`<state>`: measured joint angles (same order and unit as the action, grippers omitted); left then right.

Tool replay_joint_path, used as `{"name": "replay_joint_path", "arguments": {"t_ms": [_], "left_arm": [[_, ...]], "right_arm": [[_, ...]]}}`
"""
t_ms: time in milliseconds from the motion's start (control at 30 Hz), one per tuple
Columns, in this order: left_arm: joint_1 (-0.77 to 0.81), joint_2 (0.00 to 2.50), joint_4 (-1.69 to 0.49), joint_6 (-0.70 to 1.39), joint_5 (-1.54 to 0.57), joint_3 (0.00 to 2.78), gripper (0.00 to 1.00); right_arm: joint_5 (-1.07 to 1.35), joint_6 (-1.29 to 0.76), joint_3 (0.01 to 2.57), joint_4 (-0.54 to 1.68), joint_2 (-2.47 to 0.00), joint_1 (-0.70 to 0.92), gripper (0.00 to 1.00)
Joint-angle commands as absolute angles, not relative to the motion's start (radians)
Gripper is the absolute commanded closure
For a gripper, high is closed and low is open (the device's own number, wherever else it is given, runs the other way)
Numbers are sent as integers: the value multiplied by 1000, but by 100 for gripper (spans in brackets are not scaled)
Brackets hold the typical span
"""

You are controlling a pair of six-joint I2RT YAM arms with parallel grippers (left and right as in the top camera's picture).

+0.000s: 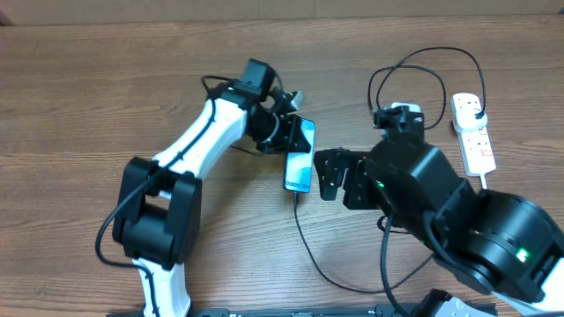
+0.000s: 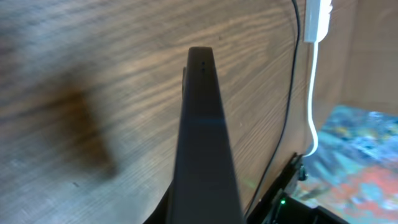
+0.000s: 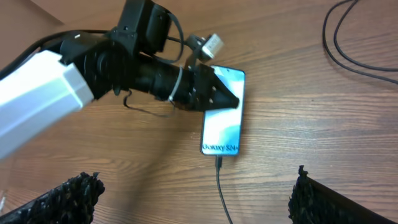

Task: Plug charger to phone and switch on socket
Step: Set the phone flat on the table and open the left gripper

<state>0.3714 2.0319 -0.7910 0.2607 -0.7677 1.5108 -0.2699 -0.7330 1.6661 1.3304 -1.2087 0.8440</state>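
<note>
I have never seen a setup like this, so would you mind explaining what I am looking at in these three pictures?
The machine is a two-armed robot at a wooden table. One picture looks down from above; the other two come from a small camera on each wrist. The left gripper is closed and hovers over the phone, whose screen faces up. The right gripper is open and empty, high above the table. The black charger cable sits at the phone's lower end, apparently plugged in, and loops across the table to the white power strip.
</note>
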Motion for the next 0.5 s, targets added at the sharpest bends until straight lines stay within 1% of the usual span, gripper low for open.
{"name": "replay_joint_path", "arguments": {"t_ms": [0, 67, 267, 467], "left_arm": [[329, 2117, -761, 212, -986, 1533, 95], [319, 2162, -760, 193, -1013, 1533, 95], [338, 2266, -754, 145, -1005, 1533, 95], [336, 2307, -747, 145, -895, 1533, 93]], "right_arm": [[-276, -737, 1688, 1335, -1236, 840, 0], [-270, -737, 1688, 1338, -1253, 840, 0], [-265, -786, 1688, 1338, -1273, 840, 0], [-279, -785, 1688, 1366, -1273, 840, 0]]}}
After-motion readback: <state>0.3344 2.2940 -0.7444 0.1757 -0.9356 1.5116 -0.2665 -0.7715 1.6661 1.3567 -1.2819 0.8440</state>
